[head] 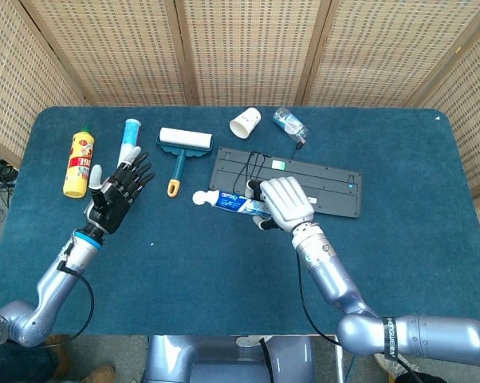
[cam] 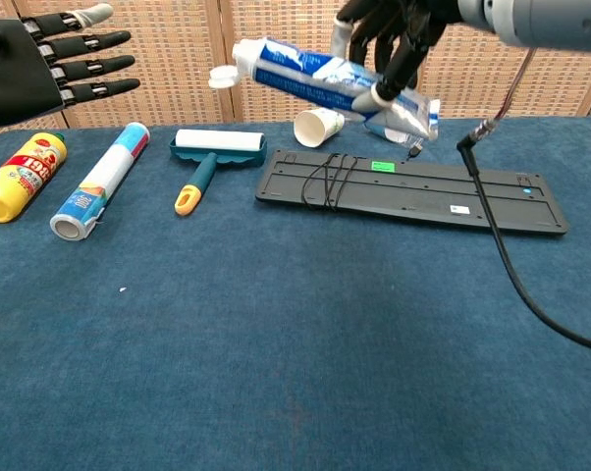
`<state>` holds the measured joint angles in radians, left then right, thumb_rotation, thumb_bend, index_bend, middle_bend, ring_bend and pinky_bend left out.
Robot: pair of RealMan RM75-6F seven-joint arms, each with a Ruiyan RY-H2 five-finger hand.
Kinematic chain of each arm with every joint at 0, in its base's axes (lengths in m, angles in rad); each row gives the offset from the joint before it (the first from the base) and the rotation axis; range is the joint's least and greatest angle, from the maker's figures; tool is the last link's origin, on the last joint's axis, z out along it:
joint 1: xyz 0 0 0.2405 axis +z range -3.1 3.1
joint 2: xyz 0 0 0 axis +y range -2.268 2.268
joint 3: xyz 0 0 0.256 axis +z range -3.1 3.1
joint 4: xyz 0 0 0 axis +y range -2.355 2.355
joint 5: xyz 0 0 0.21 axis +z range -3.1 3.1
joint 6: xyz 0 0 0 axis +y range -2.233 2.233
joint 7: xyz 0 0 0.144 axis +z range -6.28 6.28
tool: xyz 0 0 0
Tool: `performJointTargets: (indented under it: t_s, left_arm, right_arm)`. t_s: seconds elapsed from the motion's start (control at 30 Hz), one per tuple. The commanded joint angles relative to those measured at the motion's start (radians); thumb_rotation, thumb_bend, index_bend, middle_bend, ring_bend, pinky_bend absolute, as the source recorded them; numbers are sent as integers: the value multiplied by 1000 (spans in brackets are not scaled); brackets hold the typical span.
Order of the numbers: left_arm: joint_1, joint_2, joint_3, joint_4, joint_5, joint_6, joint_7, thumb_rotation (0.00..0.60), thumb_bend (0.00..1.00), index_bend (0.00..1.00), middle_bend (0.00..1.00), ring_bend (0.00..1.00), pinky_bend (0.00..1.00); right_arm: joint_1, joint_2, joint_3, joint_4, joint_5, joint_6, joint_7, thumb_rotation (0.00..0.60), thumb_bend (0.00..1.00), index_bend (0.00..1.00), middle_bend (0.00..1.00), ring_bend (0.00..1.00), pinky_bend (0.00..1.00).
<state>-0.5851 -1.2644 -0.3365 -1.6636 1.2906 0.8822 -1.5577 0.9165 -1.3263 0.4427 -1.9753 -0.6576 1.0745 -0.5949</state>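
Start from the keyboard (head: 286,180) on the counter (head: 224,271): your right hand (head: 283,202) hangs above its near-left edge with its fingers (cam: 386,86) clamped on the toothpaste tube (cam: 320,80), which is lifted clear of the keyboard. The tube's long axis runs roughly level and crosswise, tilted a little, with the white cap end (head: 198,197) pointing left, away from the keyboard and toward your other arm. Your left hand (head: 116,197) is raised well to the left of the keyboard, holding nothing, fingers (cam: 91,67) spread apart and aimed back toward the keyboard. So the cap lies rightward of those fingers, with an open gap between them, and the left hand is the one nearer the cap.
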Motion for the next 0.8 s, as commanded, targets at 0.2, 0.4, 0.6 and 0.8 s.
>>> performJointTargets:
  t_s: [0.2,0.4,0.6,0.8]
  left_arm:
    - [-9,-52,-19,18,-16,-21,-63,117,0,0,0,0,0]
    - [-5,-106,-14,58,57,18,-133,159,0,0,0,0,0]
    - [-8,-139,2,81,111,44,-203,175,0,0,0,0,0]
    - [-29,-168,-9,94,104,51,-218,175,0,0,0,0,0]
  right_arm:
    - [51,41,39,-55,74,34,-10,600,627,676,699,572,630]
    - [90,46,61,-68,133,54,5,600,627,681,699,574,630]
    - [125,40,48,-63,166,75,-8,600,627,683,701,574,630]
    - [154,14,10,-58,162,89,-25,600,628,685,703,576,630]
